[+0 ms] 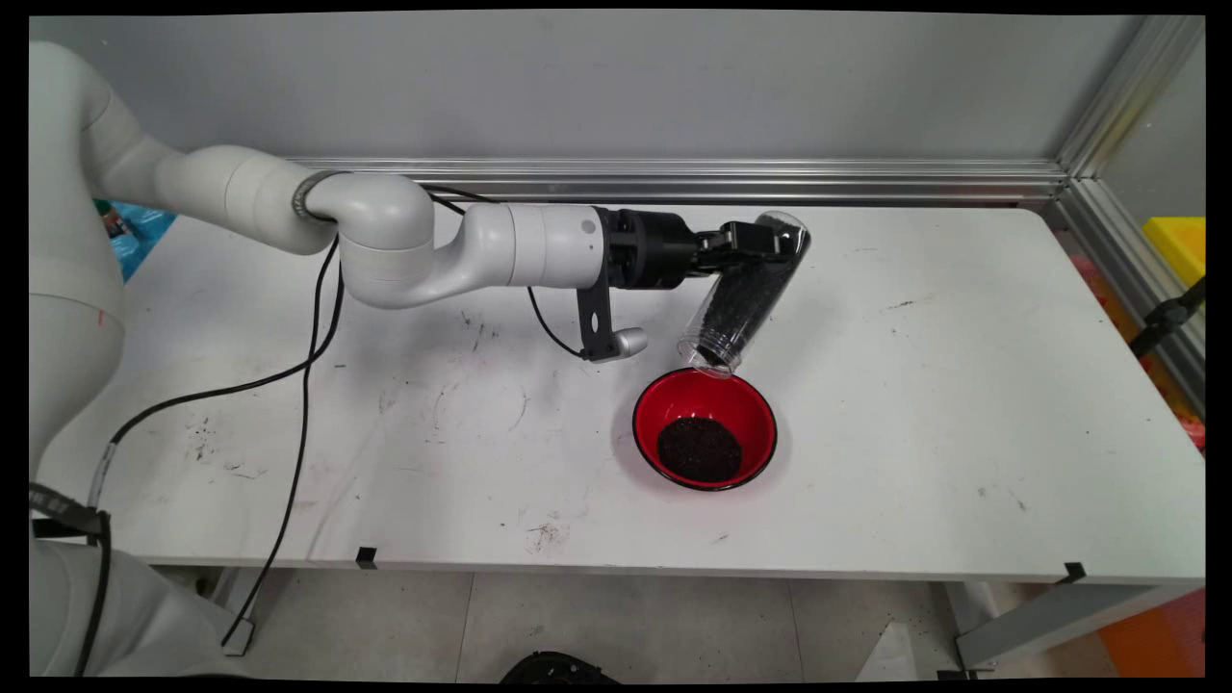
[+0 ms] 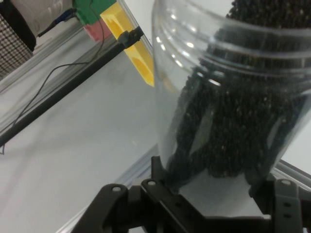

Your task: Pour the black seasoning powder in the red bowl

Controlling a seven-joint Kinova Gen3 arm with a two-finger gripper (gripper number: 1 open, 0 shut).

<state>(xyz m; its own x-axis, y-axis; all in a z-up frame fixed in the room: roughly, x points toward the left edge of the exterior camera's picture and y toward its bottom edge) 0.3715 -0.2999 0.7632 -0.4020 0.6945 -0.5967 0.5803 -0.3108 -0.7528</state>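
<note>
A clear jar point(image 1: 746, 289) of dark grains is clamped between the fingers of the gripper point(image 1: 770, 241) and tilted mouth-down just above the far rim of a red bowl point(image 1: 705, 427) holding dark grains, right of the table's point(image 1: 943, 385) centre

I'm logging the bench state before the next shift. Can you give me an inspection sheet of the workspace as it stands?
Surface: white table, scuffed, with dark specks and smudges.
Things: clear jar of dark grains, tilted mouth-down over the red bowl's far rim; a heap of grains lies in the bowl.
Clutter: nothing seen on the table beyond stray specks.
Hand: hand shut on the jar near its base, held above the table.
Cables: black cables hang from the arm across the table's left and over its near edge.
Surroundings: grey wall, aluminium rail behind; yellow bin at right.
</note>
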